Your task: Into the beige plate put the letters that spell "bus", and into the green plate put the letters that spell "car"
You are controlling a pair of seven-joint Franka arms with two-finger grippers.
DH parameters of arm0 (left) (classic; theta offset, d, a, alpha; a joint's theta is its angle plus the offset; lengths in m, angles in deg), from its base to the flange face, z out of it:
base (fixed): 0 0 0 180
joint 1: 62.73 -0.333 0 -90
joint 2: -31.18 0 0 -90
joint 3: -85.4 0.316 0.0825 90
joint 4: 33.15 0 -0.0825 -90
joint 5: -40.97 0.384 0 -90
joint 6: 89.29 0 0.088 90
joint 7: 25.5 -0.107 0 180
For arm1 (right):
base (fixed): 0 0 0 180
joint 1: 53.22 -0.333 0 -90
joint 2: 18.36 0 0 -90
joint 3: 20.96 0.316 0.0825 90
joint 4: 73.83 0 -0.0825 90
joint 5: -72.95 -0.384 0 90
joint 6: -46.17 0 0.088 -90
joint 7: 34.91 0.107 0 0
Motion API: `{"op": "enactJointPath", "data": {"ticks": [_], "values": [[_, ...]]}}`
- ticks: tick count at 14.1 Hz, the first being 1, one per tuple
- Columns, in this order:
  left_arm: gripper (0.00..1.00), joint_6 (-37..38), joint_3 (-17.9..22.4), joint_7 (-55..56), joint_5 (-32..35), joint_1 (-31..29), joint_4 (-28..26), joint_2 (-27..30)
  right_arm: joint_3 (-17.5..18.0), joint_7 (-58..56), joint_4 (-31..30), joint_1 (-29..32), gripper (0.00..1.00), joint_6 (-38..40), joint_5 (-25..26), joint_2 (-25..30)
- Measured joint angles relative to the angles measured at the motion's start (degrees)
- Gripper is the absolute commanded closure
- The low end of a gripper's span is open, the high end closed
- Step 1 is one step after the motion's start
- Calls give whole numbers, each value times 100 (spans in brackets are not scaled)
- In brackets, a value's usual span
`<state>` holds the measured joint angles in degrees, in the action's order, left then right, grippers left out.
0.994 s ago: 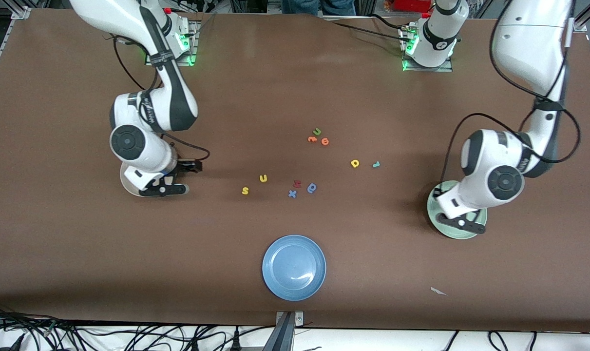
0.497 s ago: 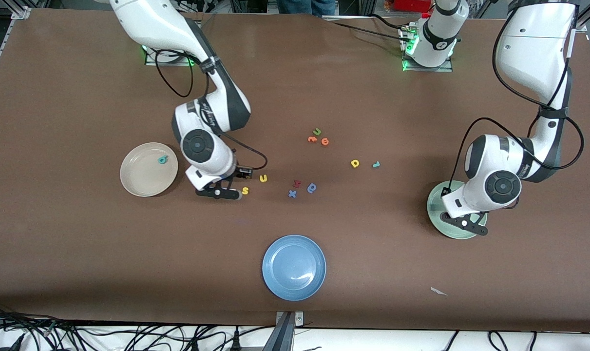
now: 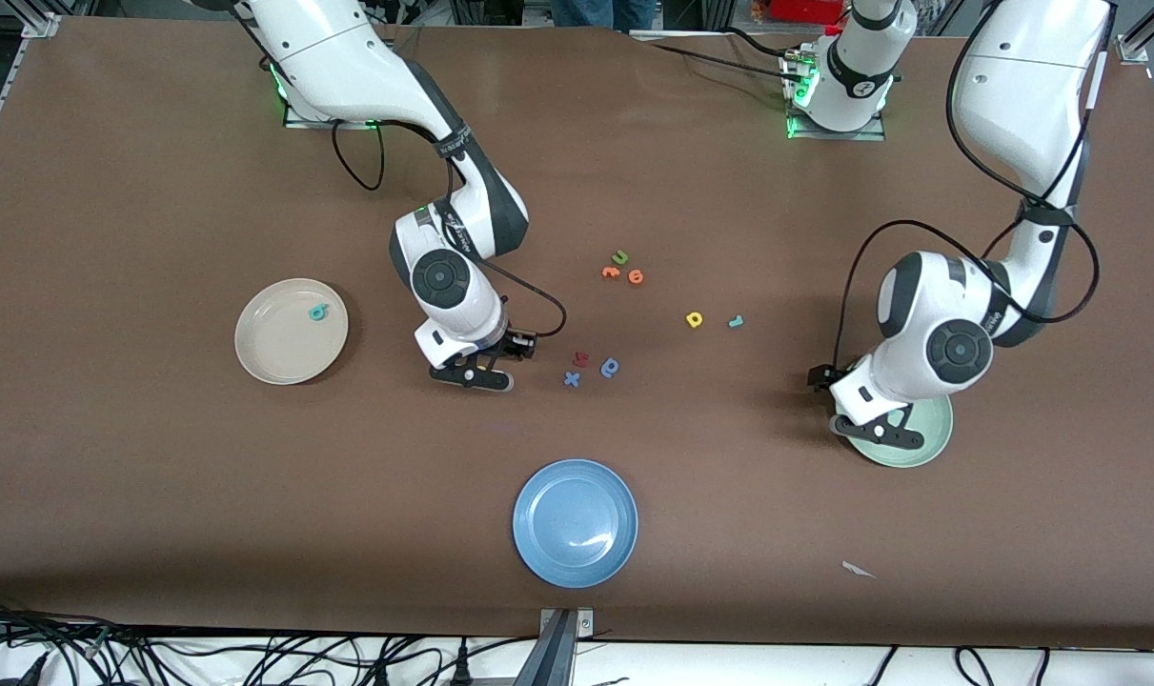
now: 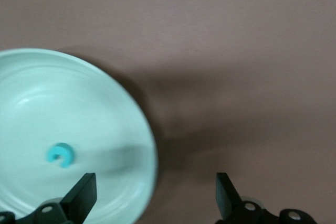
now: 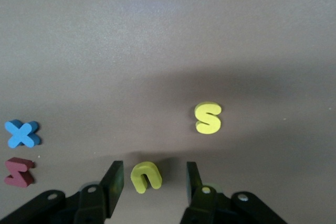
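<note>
My right gripper [image 5: 154,170] stands low over the table, open, its fingers on either side of the yellow "u" [image 5: 146,177] with a gap on each side. The yellow "s" [image 5: 208,117] lies just beside it. In the front view the right gripper [image 3: 472,374] covers both. The teal "b" [image 3: 318,312] lies in the beige plate [image 3: 276,348]. My left gripper [image 4: 155,182] is open and empty over the rim of the green plate [image 4: 105,108], where the teal "c" [image 4: 61,153] lies. The yellow "a" [image 3: 694,319] and teal "r" [image 3: 736,321] lie side by side on the table.
A blue x [image 3: 572,379], a red letter [image 3: 581,359] and a blue round letter [image 3: 610,367] lie close to the right gripper. A green "u" [image 3: 619,256] and two orange letters [image 3: 636,276] lie farther off. A blue plate [image 3: 575,522] sits nearest the front camera.
The right arm left the beige plate, where the teal "b" now shows, swung to the yellow letters and narrowed its jaws around the "u". The left gripper opened and shifted to the green plate's rim.
</note>
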<state>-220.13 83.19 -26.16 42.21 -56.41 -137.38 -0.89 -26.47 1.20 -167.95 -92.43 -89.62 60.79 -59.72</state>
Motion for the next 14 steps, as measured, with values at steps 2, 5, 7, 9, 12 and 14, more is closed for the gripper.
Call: {"op": "enactJointPath", "data": {"ticks": [2,5,7,9,12,14], "values": [[0,-635,-188,546,-50,-4,-713,325,6,5,6,-51,43,-19,0,-31],[0,-1332,-687,1733,-51,12,-1666,732,8,13,9,-170,81,-176,1,-140],[2,-1408,-935,2503,-46,143,-1884,837,-4,13,10,-196,100,-219,8,-190],[4,-1409,-973,3112,-45,434,-1931,838,-6,13,53,-203,100,-214,6,-158],[10,-1409,-970,3417,-45,589,-2008,827,-61,9,64,-211,100,-135,8,-161],[14,-1409,-952,3428,-45,587,-2077,804,-253,-137,147,-217,100,268,14,-75]]}}
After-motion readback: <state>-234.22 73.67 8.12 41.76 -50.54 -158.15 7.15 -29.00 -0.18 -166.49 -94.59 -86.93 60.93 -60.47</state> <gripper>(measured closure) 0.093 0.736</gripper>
